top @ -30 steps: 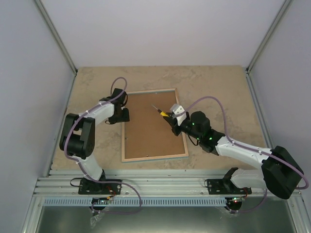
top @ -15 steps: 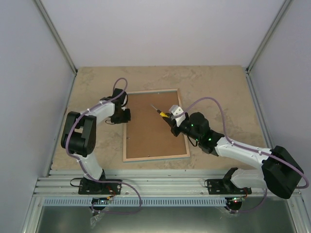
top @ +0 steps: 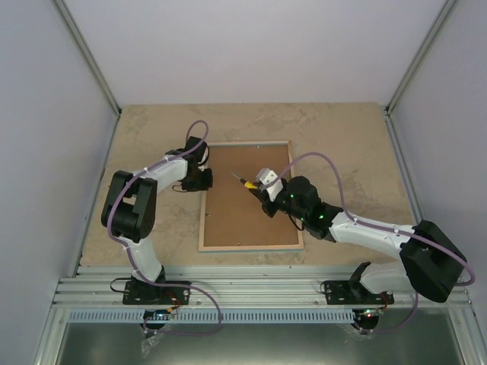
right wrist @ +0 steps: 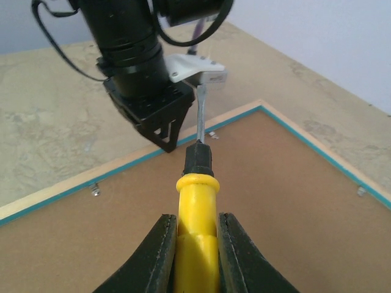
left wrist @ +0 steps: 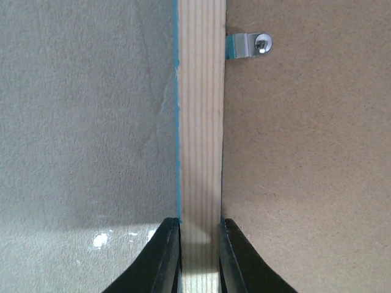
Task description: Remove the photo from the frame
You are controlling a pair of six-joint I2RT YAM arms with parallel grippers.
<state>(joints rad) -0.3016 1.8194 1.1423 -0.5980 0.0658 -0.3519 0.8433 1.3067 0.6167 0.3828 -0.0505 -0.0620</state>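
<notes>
1. The left arm point(top: 163, 169) and the right arm point(top: 377, 234) look the same: white tubes with chunky black joints.
2. A thin purple cable point(top: 192, 125) loops along each arm.
3. Small green lights point(top: 292, 199) glow on the black end of the right arm.
4. Each base point(top: 144, 289) is black. A tiny red light point(top: 370, 312) shines below the right one.
5. The left gripper point(left wrist: 198, 221) and the right gripper point(right wrist: 197, 215) have matt black fingers point(left wrist: 160, 259), angular and blunt at the tips.
</notes>
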